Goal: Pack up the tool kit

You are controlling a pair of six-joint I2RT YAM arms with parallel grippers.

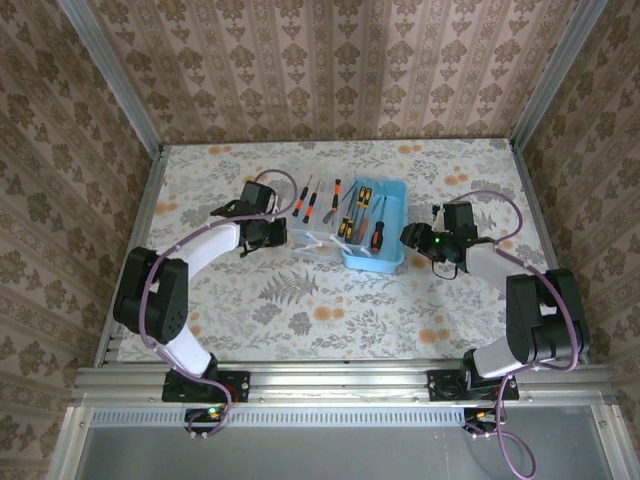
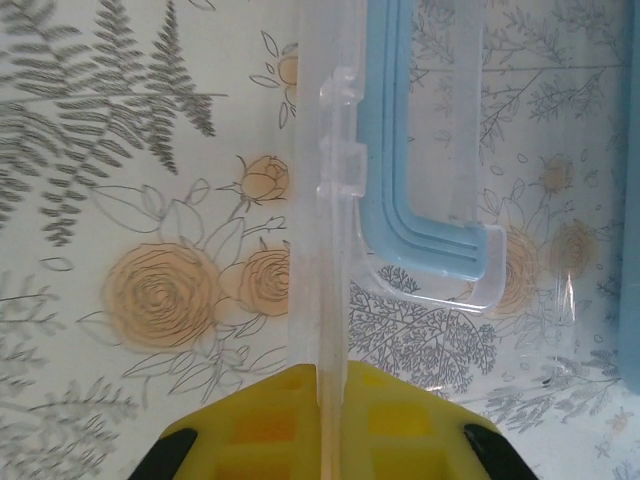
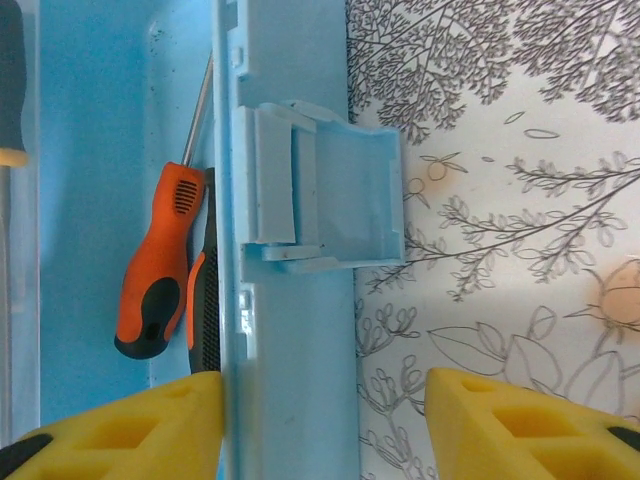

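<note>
**Lid grip is thin, case is not held**

My left gripper (image 2: 330, 420) pinches the clear lid (image 2: 325, 200) by its thin edge, straight ahead; I fear it slips when swung. My right gripper (image 3: 325, 425) stands open astride the wall of the case (image 3: 290, 350), not clamping, so the case and its screwdrivers (image 3: 160, 260) may slide.

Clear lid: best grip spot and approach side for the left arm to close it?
The clear lid's free outer rim, by the catch tabs, on the edge away from the blue case. Come from the left, jaws across the rim: it's a thin flange, and farthest from the case should swing easiest. The left gripper is shut on it there.
</note>
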